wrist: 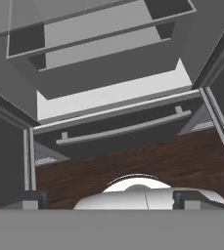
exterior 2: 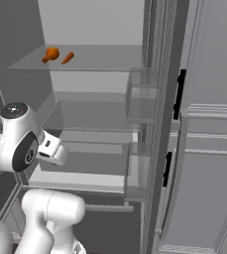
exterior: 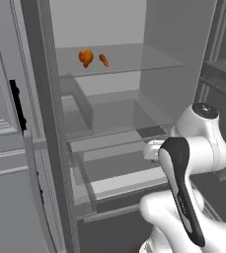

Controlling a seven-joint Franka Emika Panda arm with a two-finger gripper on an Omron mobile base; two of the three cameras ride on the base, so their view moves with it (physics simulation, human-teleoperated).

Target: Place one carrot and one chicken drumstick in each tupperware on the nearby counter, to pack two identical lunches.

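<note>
The open refrigerator [exterior: 109, 113] takes up both base views, its doors swung wide and its glass shelves and lower drawers mostly bare. The white arm [exterior: 193, 148] stands folded low in front of it, at about the level of the drawers. In the hand view the camera looks down past a pull-out drawer with a long bar handle [wrist: 123, 128] toward a dark wooden floor [wrist: 172, 161].

The hand [wrist: 111, 200] shows as two dark finger tips at the bottom of the hand view, spread wide and released, with nothing between them.

On the top glass shelf [exterior: 134, 59] lie a chicken drumstick [exterior: 86, 57] and, just beside it, a small carrot [exterior: 103, 60]; they are also seen in the right base view [exterior 2: 51, 54] [exterior 2: 67, 58].

As a judgement, the task is barely begun: nothing is grasped, the shelf food is untouched, and packing both lunches remains to be done.

No brand, label or writing can be read anywhere.
</note>
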